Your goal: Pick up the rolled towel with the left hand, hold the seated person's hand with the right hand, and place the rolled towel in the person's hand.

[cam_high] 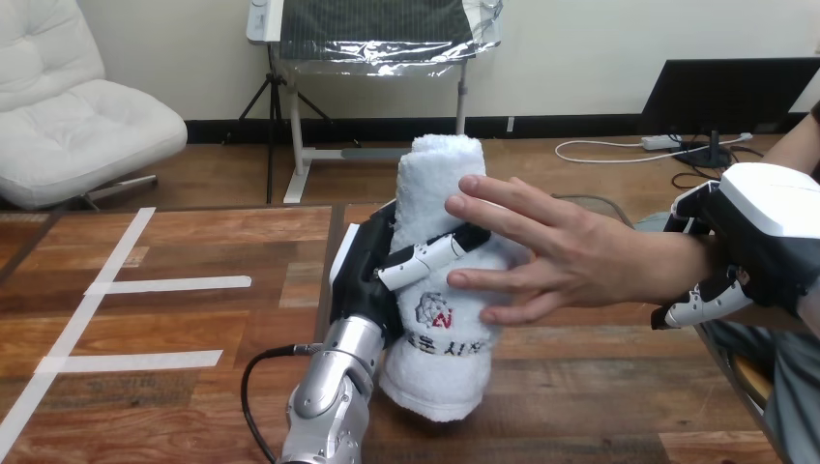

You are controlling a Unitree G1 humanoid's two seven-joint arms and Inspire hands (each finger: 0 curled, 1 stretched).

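At the middle of the table (174,329), I am holding the rolled towel (440,174) upright, my left hand (372,271) curling round its middle. It is looking soft, light and squashy, so a mid-roll grip is suiting it. My right hand (764,227) is clasping the person's wrist (677,263). The person's hand (571,261) is lying open against the towel, with nothing standing between them.
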